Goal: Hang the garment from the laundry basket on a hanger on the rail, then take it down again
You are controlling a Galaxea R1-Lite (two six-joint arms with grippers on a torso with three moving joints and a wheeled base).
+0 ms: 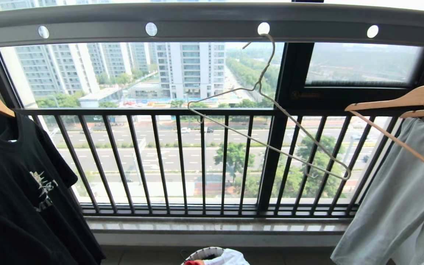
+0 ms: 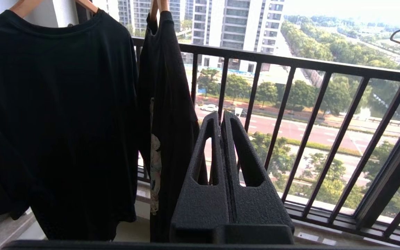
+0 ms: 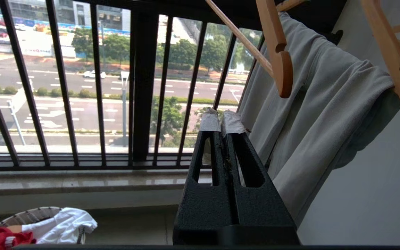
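Hanging empty from the third round hole of the grey rail (image 1: 212, 22), the thin wire hanger (image 1: 271, 121) tilts, its far end lower toward the right. The red T-shirt (image 3: 2, 238) lies bunched in the woven laundry basket (image 3: 30, 216) on the floor below the window sill, beside a white garment (image 3: 64, 222) (only a sliver of red shows in the head view). The left gripper (image 2: 220, 116) is held in the air, fingers pressed together and empty, near a black T-shirt (image 2: 57, 121) on a wooden hanger. The right gripper (image 3: 221, 121), its taped fingertips (image 3: 209, 121) likewise together and empty, is raised beside a pale grey garment (image 3: 325, 114) draped over another wooden hanger (image 3: 276, 48).
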